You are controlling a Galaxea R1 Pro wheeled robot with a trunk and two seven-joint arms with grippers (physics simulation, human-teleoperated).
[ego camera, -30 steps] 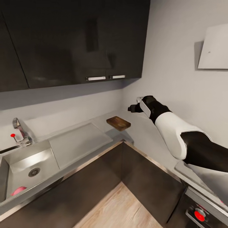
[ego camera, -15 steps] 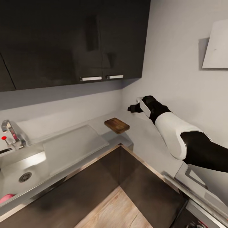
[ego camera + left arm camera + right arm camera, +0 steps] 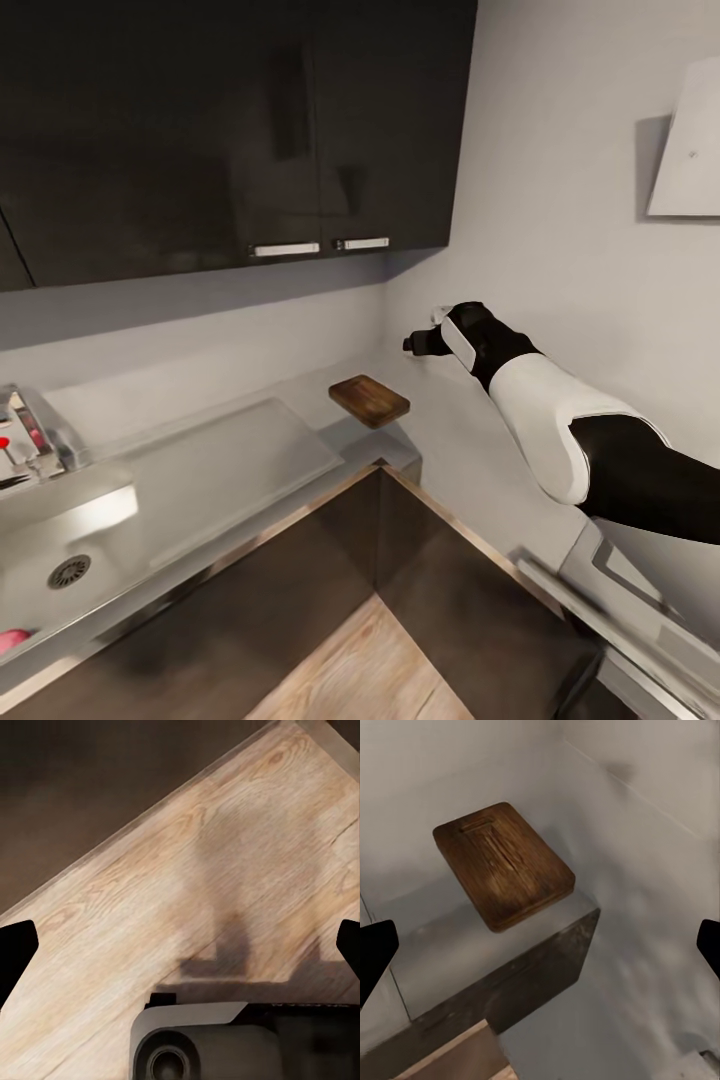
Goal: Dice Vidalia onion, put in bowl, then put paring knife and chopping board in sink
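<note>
The chopping board (image 3: pixel 369 400) lies flat in the countertop (image 3: pixel 450 440) corner, below and ahead of the right gripper (image 3: pixel 540 945), its long axis running away from the counter's front edge and its slot handle at the far end. The right gripper's fingertips stand wide apart with nothing between them. The left gripper (image 3: pixel 180 945) is likewise spread and unloaded over pale wood floor (image 3: pixel 187 885). Compared with a second ago the whole view has moved in closer to the corner: the sink (image 3: pixel 60 540) and faucet (image 3: pixel 30 440) sit nearer the left edge, and the Vidalia onion (image 3: pixel 10 640) is nearly cut off. The board keeps bare countertop on all sides, walls close behind.
</note>
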